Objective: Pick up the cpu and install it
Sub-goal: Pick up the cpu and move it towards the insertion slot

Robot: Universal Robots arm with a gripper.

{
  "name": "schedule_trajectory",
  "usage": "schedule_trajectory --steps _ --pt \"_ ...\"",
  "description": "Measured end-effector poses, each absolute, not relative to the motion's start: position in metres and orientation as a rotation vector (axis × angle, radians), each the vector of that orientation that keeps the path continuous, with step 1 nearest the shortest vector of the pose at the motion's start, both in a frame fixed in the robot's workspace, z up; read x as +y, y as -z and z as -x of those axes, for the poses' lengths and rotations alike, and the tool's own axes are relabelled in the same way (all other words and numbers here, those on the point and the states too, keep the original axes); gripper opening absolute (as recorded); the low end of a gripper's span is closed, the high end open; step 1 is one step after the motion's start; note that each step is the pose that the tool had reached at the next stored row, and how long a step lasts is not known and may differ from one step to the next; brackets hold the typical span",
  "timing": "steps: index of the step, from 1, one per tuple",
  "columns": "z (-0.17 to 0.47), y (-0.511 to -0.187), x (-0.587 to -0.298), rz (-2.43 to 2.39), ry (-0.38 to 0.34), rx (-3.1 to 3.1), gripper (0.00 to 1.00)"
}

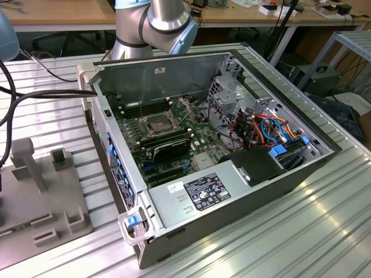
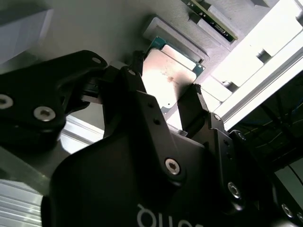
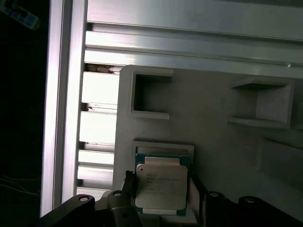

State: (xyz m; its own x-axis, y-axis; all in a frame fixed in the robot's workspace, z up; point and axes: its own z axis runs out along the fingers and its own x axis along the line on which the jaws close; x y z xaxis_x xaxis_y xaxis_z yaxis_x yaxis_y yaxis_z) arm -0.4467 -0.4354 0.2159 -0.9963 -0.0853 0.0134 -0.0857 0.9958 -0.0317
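Note:
The cpu (image 3: 163, 189), a flat square chip with a dull silver top on a green base, lies in a shallow recess of a grey holder block (image 3: 222, 151). In the second wrist view the cpu (image 2: 173, 71) catches a bright reflection. My gripper (image 3: 162, 182) is right over it, with one black fingertip (image 2: 136, 64) against one edge and the other against the opposite edge. The gripper (image 2: 166, 75) is shut on the cpu, which still rests in the recess. In the exterior view, the open socket (image 1: 157, 123) sits on the motherboard inside the computer case (image 1: 272, 191).
The grey holder block (image 1: 52, 197) lies on the ribbed metal table at the exterior view's left, with raised posts and further pockets (image 3: 151, 94). The arm's base (image 1: 153, 23) stands behind the case. Memory sticks (image 1: 168, 142), cables (image 1: 269, 130) and a power supply (image 1: 203, 194) crowd the case.

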Motion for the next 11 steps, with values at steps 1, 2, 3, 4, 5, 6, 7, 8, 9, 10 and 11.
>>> schedule_trajectory --steps 1,2,3,4,5,6,7,8,9,10,11 --pt "0.447 -0.218 -0.435 -0.134 -0.051 -3.126 0.55" --pt "0.447 -0.221 -0.435 -0.134 -0.051 -3.126 0.55" --pt "0.447 -0.223 -0.435 -0.134 -0.050 -3.126 0.55" --pt "0.447 -0.226 -0.435 -0.134 -0.050 -3.126 0.55" --pt "0.447 -0.227 -0.435 -0.134 -0.050 -3.126 0.55" --pt "0.447 -0.231 -0.435 -0.134 -0.050 -3.126 0.55" --pt "0.447 -0.234 -0.435 -0.133 -0.050 -3.126 0.55" --pt "0.447 -0.235 -0.435 -0.133 -0.050 -3.126 0.55" --pt "0.447 -0.238 -0.435 -0.132 -0.050 -3.126 0.55" --pt "0.447 -0.240 -0.435 -0.131 -0.049 -3.126 0.55" --pt "0.447 -0.243 -0.435 -0.129 -0.048 -3.127 0.55"
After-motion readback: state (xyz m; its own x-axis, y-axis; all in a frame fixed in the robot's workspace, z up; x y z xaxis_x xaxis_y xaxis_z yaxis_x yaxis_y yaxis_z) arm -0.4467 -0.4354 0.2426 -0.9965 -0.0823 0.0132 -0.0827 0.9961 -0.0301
